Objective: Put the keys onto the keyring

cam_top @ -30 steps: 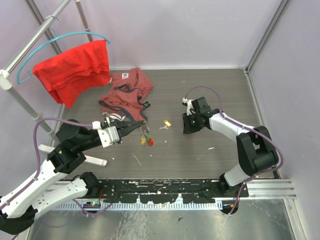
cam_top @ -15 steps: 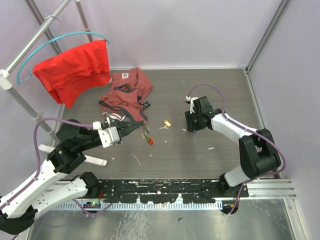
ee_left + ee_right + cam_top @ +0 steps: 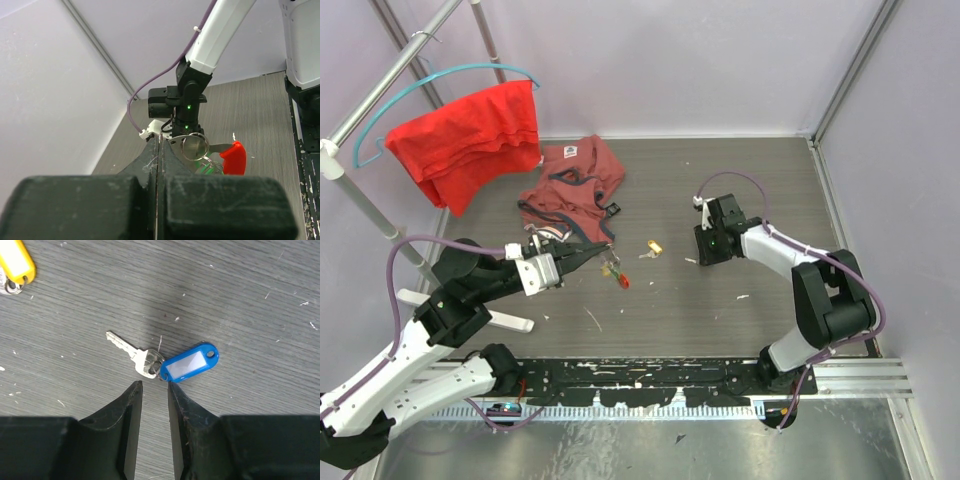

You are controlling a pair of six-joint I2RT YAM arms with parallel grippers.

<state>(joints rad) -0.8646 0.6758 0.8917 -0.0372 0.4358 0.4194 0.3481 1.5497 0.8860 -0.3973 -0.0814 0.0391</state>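
Right pincer (image 3: 153, 384) shifted right — narrowly parted, empty, above blue key (image 3: 185, 365); left pincer (image 3: 159, 143) clamps keyring (image 3: 233, 157).

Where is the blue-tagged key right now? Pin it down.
In the right wrist view the blue-tagged key lies flat on the table just beyond the fingertips of the right gripper; a yellow tag sits at the upper left corner.
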